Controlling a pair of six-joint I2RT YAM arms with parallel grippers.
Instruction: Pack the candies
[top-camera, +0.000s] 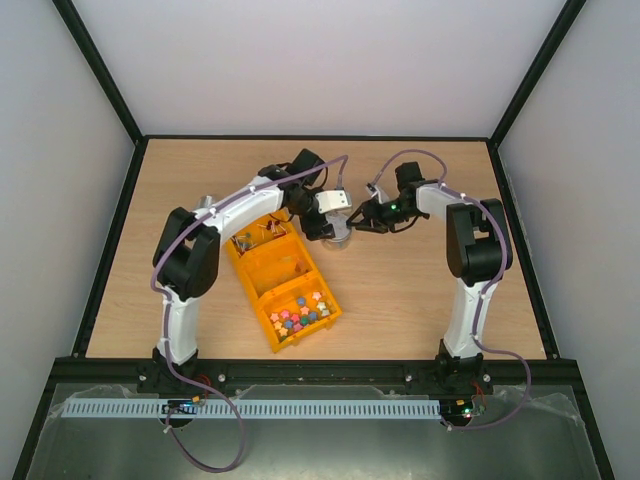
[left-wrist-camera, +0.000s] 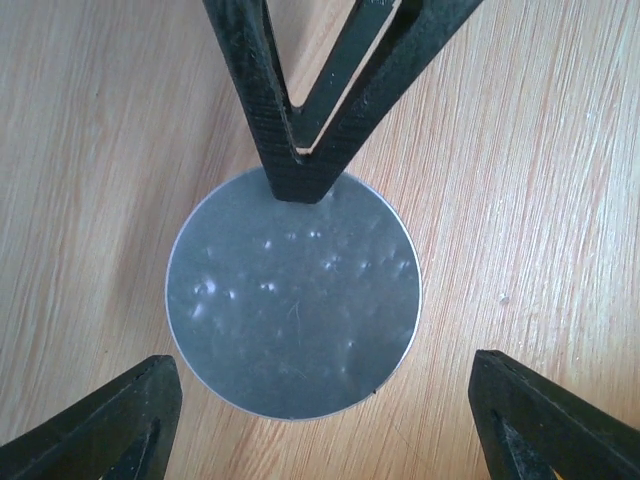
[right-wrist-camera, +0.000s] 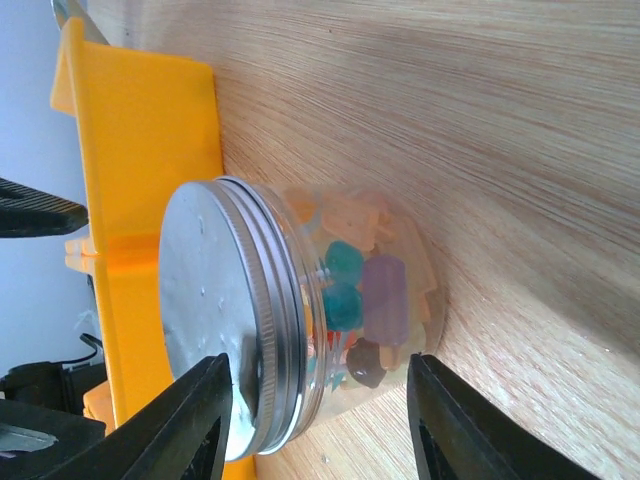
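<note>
Now the left end effector (left-wrist-camera: 320, 370) hangs spread wide, directly above the metal lid (left-wrist-camera: 290, 300) of a clear jar (right-wrist-camera: 375, 250). The candies (right-wrist-camera: 345, 280) sit inside this jar, between the fingers of the right end effector (right-wrist-camera: 318, 365). It is half spread, and I cannot tell if it pinches the jar. An orange tray (right-wrist-camera: 150, 130) stands just behind.

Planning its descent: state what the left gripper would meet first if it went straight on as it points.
Probably the silver lid, centred below the left gripper; its open fingers straddle it and might pass beside. Depth is unclear.
</note>
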